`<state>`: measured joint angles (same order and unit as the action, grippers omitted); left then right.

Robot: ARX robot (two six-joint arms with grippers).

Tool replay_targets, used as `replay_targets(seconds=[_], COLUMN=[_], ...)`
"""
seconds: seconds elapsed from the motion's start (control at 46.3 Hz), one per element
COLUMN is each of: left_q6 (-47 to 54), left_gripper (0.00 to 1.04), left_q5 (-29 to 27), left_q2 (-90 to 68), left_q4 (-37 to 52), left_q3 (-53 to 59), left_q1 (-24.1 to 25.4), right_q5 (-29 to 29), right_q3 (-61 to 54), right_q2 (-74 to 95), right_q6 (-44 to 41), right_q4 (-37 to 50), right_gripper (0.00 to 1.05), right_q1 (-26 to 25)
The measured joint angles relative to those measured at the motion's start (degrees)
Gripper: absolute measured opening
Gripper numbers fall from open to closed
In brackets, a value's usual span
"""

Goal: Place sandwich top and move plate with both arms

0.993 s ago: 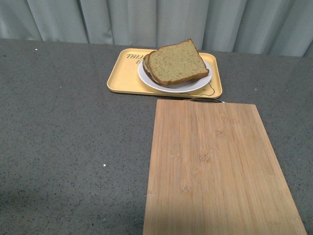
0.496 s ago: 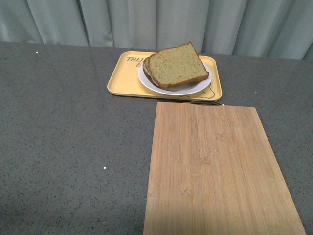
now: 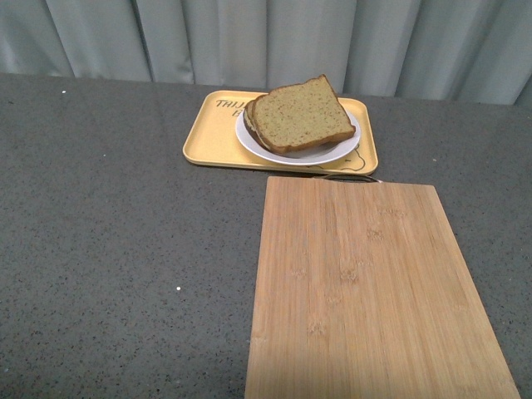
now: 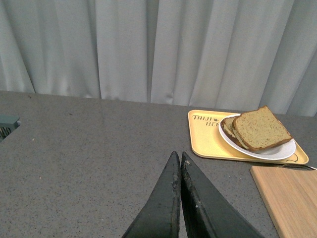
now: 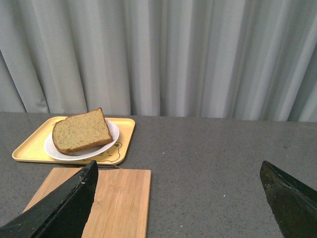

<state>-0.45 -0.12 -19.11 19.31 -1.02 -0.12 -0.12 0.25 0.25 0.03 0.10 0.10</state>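
Nothing moved but the view: speckled tan-brown bread top sits on round white plate, task looks finished; left gripper pinched closed, right gripper spread, next just withdrawing

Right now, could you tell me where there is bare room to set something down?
The board is bare. The counter left of it lies open. The tray is crowded: the plate with the bread fills most of it.
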Motion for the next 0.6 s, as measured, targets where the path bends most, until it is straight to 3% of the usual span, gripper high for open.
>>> replay_targets(seconds=[0.604], left_q6=[0.02], left_gripper=[0.04], left_q5=[0.0], left_q2=[11.23], left_q4=[-11.56], left_q3=[-0.02], left_q1=[0.0], right_q5=[0.0], right_q3=[0.0], right_q2=[0.0], right_q6=[0.0], right_q4=[0.0], right_gripper=[0.95], right_q1=[0.0])
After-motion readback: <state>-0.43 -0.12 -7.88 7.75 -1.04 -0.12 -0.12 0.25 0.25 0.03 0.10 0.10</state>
